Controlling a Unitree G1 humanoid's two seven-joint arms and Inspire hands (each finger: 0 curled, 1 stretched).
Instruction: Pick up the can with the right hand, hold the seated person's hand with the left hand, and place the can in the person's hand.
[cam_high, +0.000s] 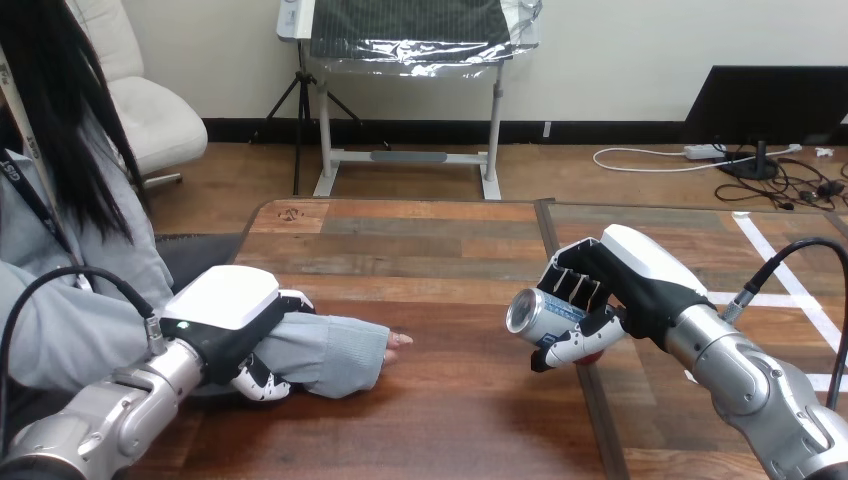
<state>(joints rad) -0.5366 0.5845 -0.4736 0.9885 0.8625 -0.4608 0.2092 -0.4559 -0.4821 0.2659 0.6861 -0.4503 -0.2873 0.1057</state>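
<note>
My right hand (610, 285) is at the table's right middle, fingers and thumb curled round a silver and blue can (540, 316). The can lies on its side in the grip, its top facing left, just above the wood. At the left, my left hand (232, 318) is wrapped over the person's sleeved wrist (330, 352), fingers curled under it. The person's hand (398, 343) rests on the table, mostly inside a grey sleeve, with only fingertips showing. A gap of bare table separates the can from those fingertips.
The wooden table (420, 240) stretches ahead, with a dark seam running down right of centre. White tape lines (790, 285) mark its right part. The person sits at the left edge.
</note>
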